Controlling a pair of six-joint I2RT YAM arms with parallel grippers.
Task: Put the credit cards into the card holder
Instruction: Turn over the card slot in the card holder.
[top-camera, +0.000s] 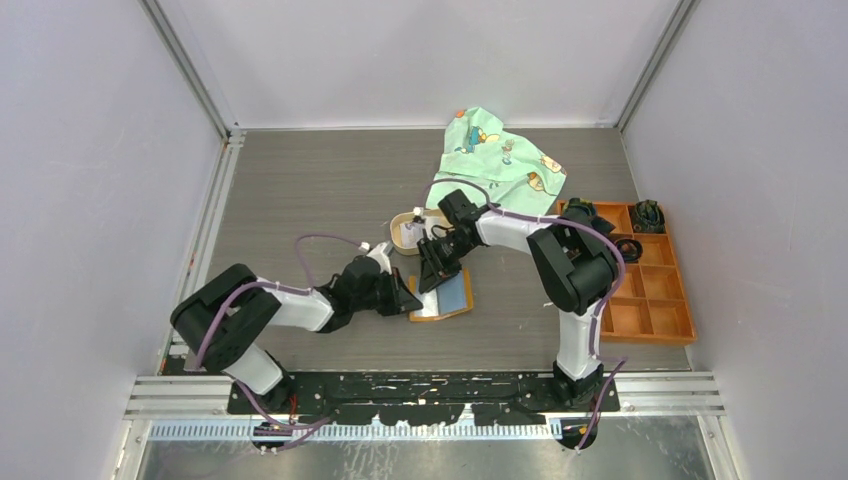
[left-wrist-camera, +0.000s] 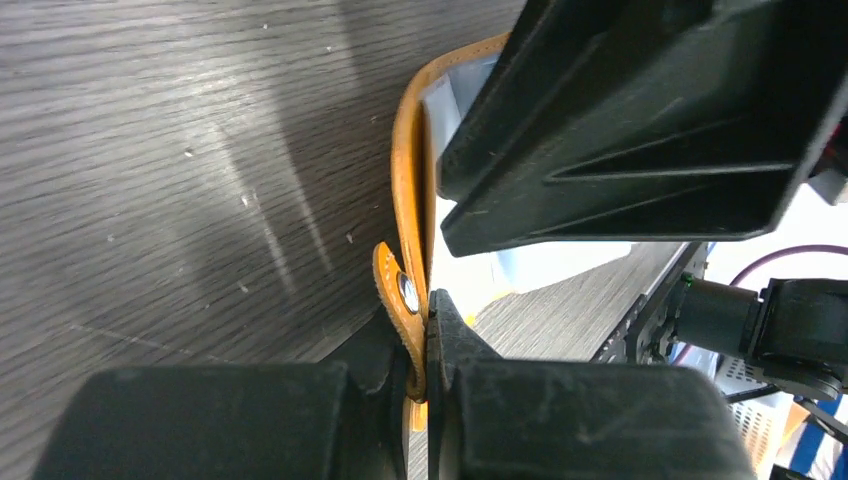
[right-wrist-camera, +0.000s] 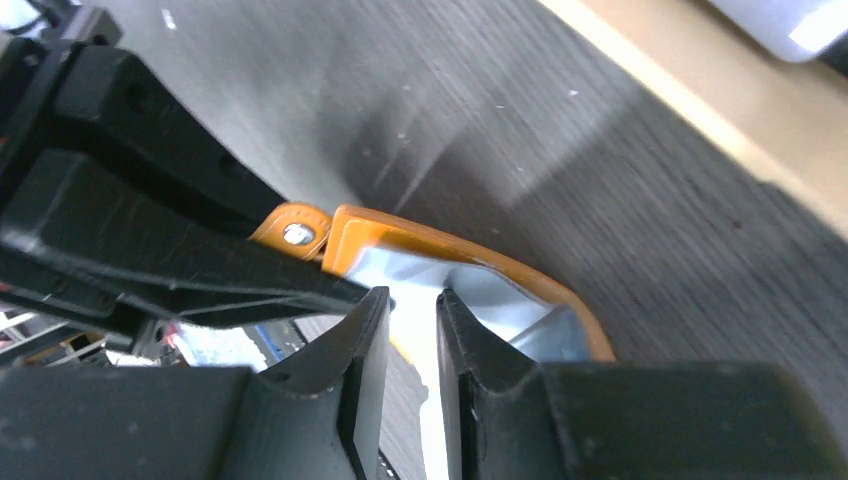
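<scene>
The orange-tan card holder lies open on the table in front of both arms, with a light-blue credit card in it and a whitish card in its left half. My left gripper is shut on the holder's snap tab, the round button just above the jaws. The holder's curved orange edge rises beyond them. My right gripper hovers over the holder's inside, jaws a little apart, with bright card surface showing through the gap and nothing clamped.
An oval tan tray sits just behind the holder, and its rim shows again in the right wrist view. A green printed cloth lies at the back. The orange compartment box stands at the right.
</scene>
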